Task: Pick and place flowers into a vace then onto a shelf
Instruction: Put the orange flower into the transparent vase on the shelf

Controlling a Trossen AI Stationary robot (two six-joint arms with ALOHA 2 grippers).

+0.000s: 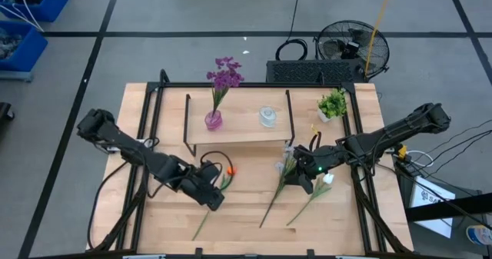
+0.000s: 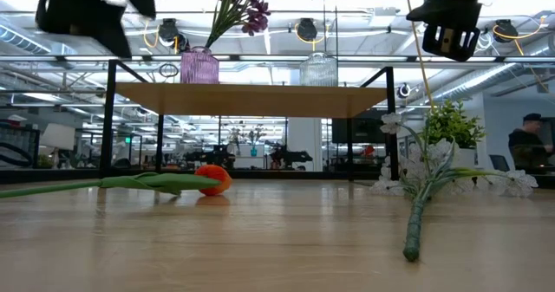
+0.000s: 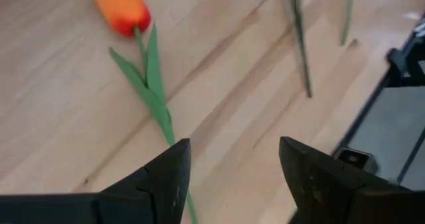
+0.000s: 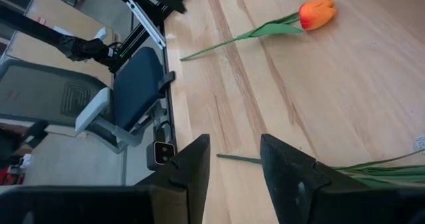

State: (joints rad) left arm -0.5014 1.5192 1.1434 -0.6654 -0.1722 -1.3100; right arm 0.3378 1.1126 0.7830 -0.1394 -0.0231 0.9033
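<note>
The orange tulip (image 1: 229, 170) lies flat on the tabletop, its stem running toward the near edge; it also shows in the left wrist view (image 3: 123, 10) and the low view (image 2: 212, 179). The pale spray (image 1: 287, 167) and the white bud (image 1: 327, 180) lie side by side on the table's right half. The dark purple cluster (image 1: 224, 76) stands in a pink vase (image 1: 214, 120) on the shelf (image 1: 240, 134), beside a clear vase (image 1: 267, 117). My left gripper (image 1: 214, 200) (image 3: 229, 151) hovers open above the tulip's stem. My right gripper (image 1: 306, 184) (image 4: 232, 147) hangs open above the spray and bud.
A small potted plant (image 1: 332, 104) stands on the tabletop to the right of the shelf. The black frame rails (image 1: 361, 197) run along both table sides. The shelf's black legs (image 2: 111, 119) stand behind the flowers. A person (image 2: 525, 153) is far off in the room.
</note>
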